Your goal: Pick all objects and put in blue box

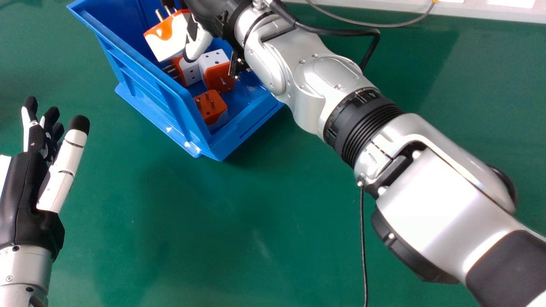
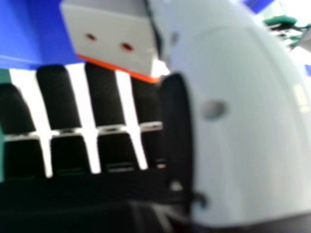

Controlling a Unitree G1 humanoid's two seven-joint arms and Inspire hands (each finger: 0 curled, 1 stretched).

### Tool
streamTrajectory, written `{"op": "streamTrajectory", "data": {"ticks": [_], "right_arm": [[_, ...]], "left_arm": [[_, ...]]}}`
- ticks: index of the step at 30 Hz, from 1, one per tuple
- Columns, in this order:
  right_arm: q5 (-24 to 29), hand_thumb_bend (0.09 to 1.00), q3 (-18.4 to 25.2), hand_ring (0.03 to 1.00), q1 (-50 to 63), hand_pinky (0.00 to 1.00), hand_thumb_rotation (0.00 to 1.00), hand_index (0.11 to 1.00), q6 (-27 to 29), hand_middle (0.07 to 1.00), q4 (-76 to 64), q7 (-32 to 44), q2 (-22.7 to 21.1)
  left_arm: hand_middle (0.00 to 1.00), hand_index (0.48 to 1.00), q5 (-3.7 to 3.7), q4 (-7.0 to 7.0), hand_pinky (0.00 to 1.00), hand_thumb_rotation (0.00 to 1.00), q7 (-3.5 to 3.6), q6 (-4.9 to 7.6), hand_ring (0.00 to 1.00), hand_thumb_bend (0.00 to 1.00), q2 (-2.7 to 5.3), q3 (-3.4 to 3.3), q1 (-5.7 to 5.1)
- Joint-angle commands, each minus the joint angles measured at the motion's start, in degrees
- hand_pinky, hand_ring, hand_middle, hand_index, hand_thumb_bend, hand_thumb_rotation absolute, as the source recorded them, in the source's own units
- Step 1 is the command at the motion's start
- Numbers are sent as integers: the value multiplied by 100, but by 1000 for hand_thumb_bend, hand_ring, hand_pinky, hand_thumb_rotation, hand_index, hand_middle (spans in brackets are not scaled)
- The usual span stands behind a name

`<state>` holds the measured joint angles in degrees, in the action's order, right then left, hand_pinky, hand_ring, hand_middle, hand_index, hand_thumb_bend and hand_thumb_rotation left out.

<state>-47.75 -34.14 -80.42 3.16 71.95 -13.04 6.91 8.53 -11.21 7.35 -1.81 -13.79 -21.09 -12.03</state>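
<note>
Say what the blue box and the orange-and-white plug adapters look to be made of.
Blue box: probably molded plastic, semi-gloss, by its ribbed wall and bright glints.
Plug adapters: smooth bodies, seemingly hard plastic, with crisp edges; the pins look like metal, thin and silvery.

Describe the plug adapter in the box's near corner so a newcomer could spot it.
Find the blue box on the green table. In its corner nearest the camera lies an orange-and-white plug adapter. Unlike the two adapters lying behind it, its orange, pronged face points up.
</note>
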Motion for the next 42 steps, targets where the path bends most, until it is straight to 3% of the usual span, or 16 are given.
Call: {"op": "streamTrajectory", "data": {"ticks": [1, 14, 15, 18, 19, 20, 23, 24, 28, 35, 42], "right_arm": [[25, 495, -37, 439, -253, 327, 0, 500, 61, 513, -69, -110, 85], [103, 497, -40, 454, -215, 337, 0, 471, -258, 521, -52, 213, 94], [85, 493, -59, 512, -213, 357, 0, 474, -288, 587, -59, 241, 87], [-6, 493, -160, 512, -163, 357, 0, 474, -389, 587, -84, 267, 56], [-35, 497, -201, 574, -148, 415, 23, 478, -430, 638, -75, 261, 57], [-71, 497, -255, 574, -139, 415, 23, 478, -483, 638, -64, 255, 62], [-189, 673, -449, 782, -141, 688, 152, 728, -664, 815, -68, 271, 51], [-213, 673, -507, 782, -147, 688, 152, 728, -719, 815, -74, 275, 43], [-265, 863, -589, 911, -152, 872, 316, 889, -883, 924, -90, 274, 49], [-208, 979, -597, 986, -71, 979, 405, 982, -950, 988, -107, 175, 13], [-177, 998, -586, 998, -39, 997, 433, 997, -882, 998, -155, 254, -81]], "left_arm": [[1000, 1000, 11, -38, 1000, 728, 1, 158, 1000, 551, -19, -40, -6], [1000, 1000, 16, -34, 1000, 730, -11, 158, 1000, 559, -18, -34, 15], [1000, 1000, 17, -24, 1000, 729, -10, 162, 1000, 558, -18, -34, 20], [1000, 1000, 24, 12, 1000, 729, 2, 198, 1000, 558, -18, -35, 27], [1000, 1000, 22, 16, 1000, 730, 3, 208, 1000, 561, -19, -35, 26], [1000, 1000, 21, 21, 1000, 730, 4, 215, 1000, 561, -21, -36, 25], [1000, 1000, 23, 26, 1000, 731, 7, 222, 1000, 572, -28, -42, 19], [1000, 1000, 20, 25, 1000, 731, 5, 221, 1000, 572, -28, -40, 19], [1000, 1000, 30, 31, 1000, 734, 9, 218, 1000, 580, -32, -40, 28], [1000, 1000, 40, 92, 1000, 737, 18, 235, 1000, 588, -42, -22, 56], [1000, 1000, 28, 204, 1000, 736, 45, 272, 1000, 587, -72, -15, 94]]}}
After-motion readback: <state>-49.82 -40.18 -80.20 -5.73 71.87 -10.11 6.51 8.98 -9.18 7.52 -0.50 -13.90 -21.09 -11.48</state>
